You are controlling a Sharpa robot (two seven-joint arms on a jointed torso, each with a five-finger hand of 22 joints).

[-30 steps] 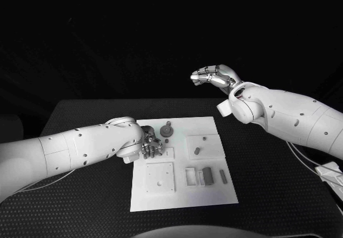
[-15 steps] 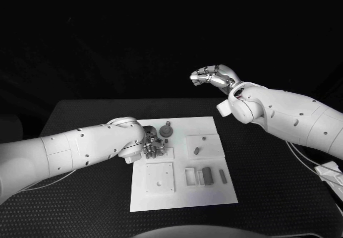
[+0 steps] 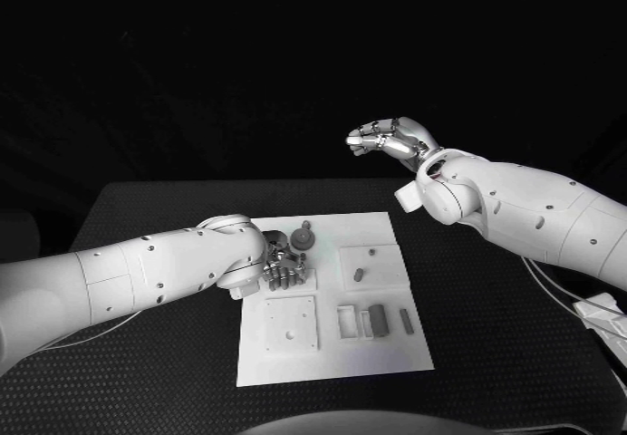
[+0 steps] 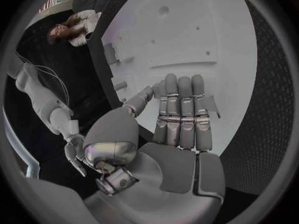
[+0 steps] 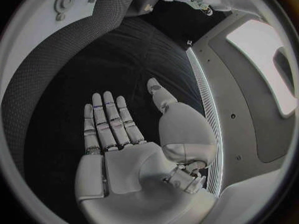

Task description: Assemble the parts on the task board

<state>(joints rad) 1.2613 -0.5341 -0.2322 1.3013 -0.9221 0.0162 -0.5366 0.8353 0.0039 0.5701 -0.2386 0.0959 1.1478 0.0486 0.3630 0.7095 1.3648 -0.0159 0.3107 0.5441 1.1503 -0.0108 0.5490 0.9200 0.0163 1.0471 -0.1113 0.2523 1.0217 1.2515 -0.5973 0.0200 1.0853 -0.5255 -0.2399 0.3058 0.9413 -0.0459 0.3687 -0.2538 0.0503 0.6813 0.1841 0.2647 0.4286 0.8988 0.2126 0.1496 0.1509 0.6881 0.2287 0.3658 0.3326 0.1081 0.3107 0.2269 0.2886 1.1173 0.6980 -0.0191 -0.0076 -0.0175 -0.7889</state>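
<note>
Left hand (image 3: 278, 264) part closed over task board (image 3: 333, 349), right hand (image 3: 390, 140) raised, empty

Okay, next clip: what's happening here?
The left hand is down over the white task board, fingers curled and holding nothing, beside a round grey part. The right hand is raised well above the far side of the table, open and empty. Other grey parts lie on the board.

Lab: black table (image 3: 157, 362), white task board (image 3: 333, 358).
</note>
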